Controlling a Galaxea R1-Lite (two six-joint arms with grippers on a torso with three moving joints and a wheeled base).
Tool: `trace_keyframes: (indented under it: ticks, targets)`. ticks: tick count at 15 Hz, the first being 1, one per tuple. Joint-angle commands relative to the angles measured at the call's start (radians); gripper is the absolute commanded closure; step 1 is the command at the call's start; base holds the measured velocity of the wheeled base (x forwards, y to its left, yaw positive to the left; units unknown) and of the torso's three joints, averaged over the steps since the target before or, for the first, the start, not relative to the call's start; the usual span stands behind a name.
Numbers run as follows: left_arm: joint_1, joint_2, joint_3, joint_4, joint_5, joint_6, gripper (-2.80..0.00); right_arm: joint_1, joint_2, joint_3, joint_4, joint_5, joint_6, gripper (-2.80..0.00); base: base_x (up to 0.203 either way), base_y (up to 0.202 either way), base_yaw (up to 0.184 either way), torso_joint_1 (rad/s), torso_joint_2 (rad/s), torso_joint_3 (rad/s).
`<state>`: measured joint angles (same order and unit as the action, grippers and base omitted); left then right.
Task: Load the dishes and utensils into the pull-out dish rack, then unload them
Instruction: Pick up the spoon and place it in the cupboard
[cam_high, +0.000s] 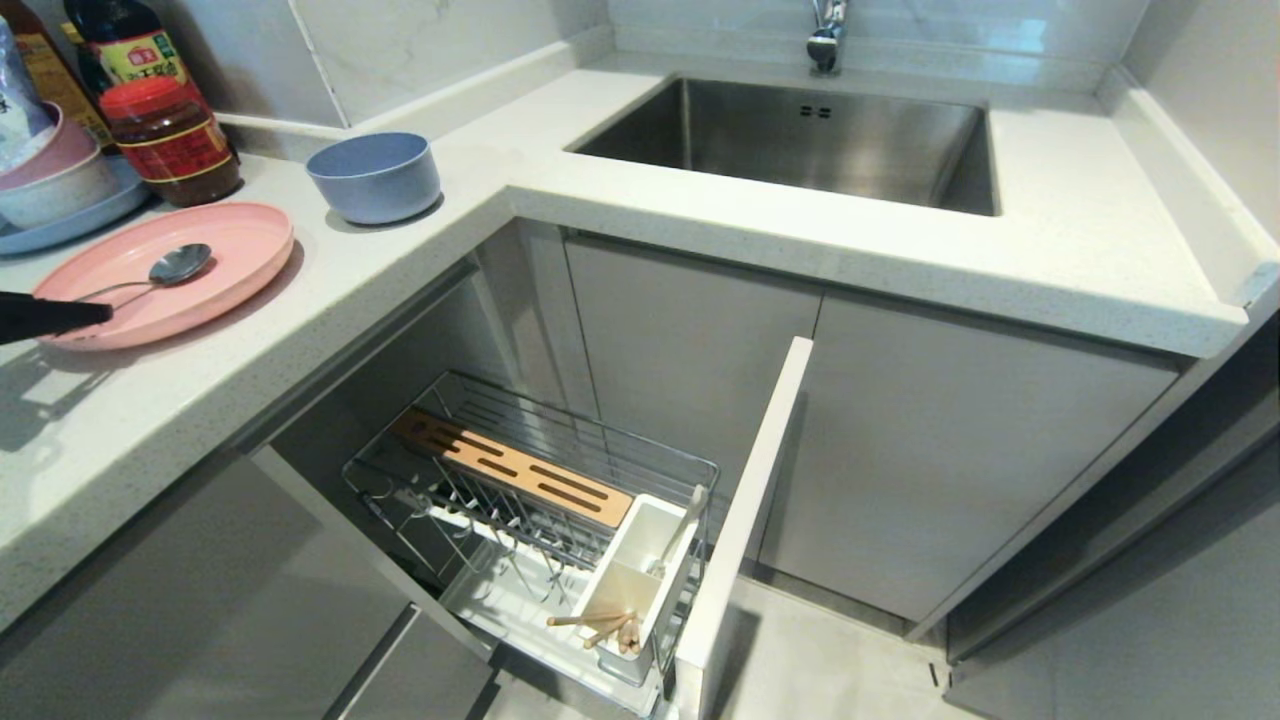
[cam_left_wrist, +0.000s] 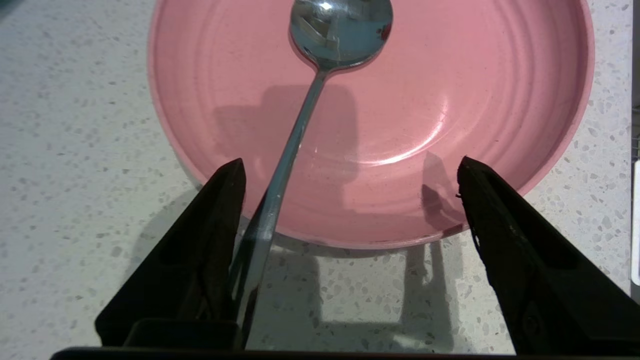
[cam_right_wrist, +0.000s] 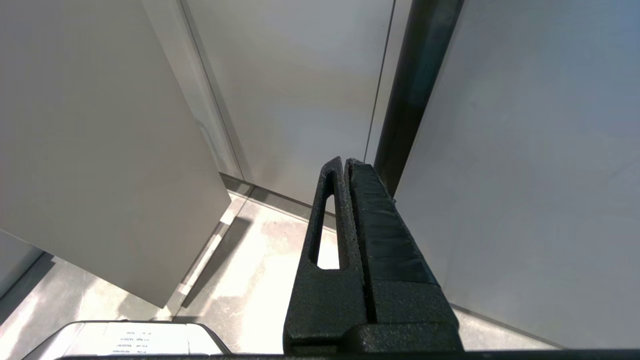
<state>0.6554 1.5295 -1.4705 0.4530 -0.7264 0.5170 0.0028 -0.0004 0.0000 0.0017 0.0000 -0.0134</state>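
Note:
The pink plate lies on the counter at the left, and the metal spoon rests in it with its handle reaching out over the rim. My left gripper hovers open at that rim; the handle runs close along one finger, not pinched. The blue-grey bowl stands behind the plate. Below, the pull-out dish rack is drawn out. Its white utensil box holds the chopsticks and a slim upright utensil. My right gripper hangs shut beside cabinet doors.
A blue plate stacked with bowls, a sauce jar and bottles crowd the counter's far left. The sink and faucet lie behind. A slotted wooden board spans the rack; its pale-grey front juts into the floor space.

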Motion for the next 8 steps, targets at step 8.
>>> trace_keyframes:
  ticks: [8]
  targets:
    - [-0.01, 0.023, 0.006, 0.001, -0.005, 0.004, -2.8, 0.0, 0.0, 0.0, 0.0, 0.0, 0.0, 0.0, 0.0, 0.0, 0.0, 0.0, 0.0, 0.0]
